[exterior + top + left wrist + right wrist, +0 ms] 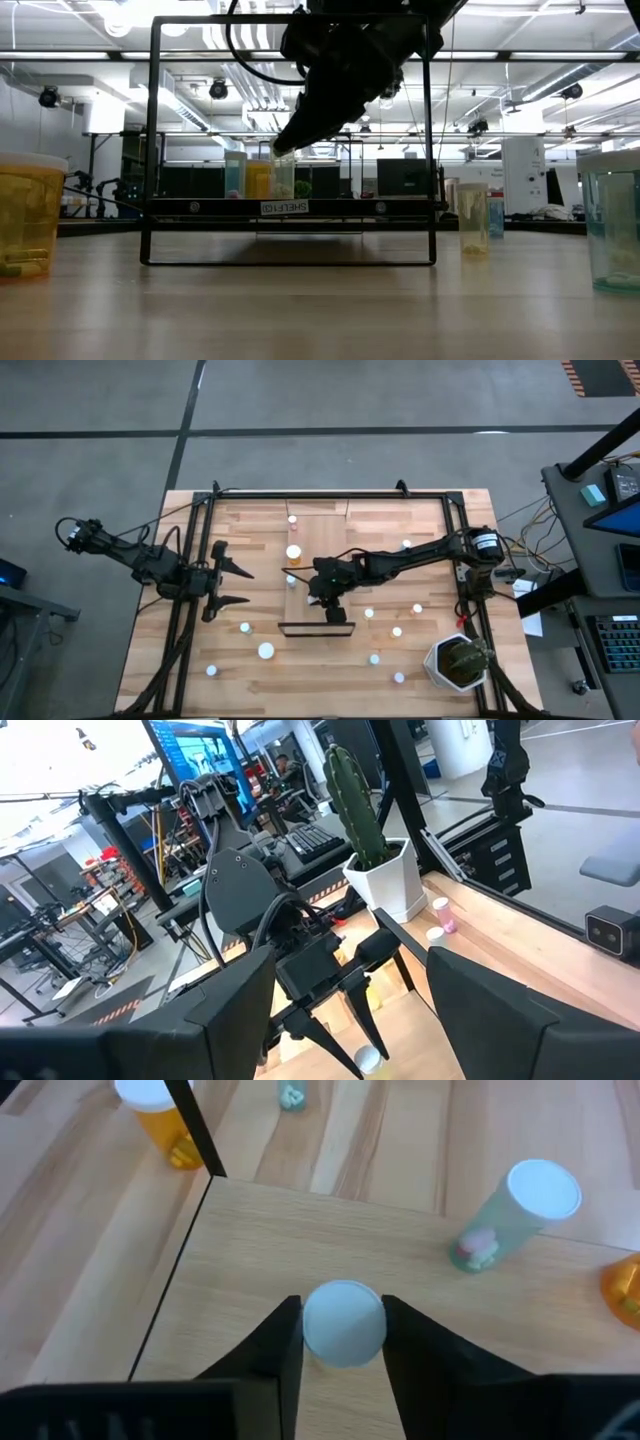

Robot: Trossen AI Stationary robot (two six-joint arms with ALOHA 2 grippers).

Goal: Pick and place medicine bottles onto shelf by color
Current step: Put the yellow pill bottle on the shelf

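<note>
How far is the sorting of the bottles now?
Partly done: a few bottles stand on the shelf. In hand: the right gripper holds a white-capped bottle over the shelf. Left: many loose bottles on the table. The left gripper waits open at the left side.

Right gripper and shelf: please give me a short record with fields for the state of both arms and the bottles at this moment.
right gripper: over the shelf, shut on a white-capped bottle
held bottle colour: hidden under its cap
bottles on shelf: a greenish bottle and an orange bottle near the held one
left gripper: open, waiting at the table's left side
loose bottles: several on the table, e.g. one in front of the shelf
plant: at the table's right corner
</note>
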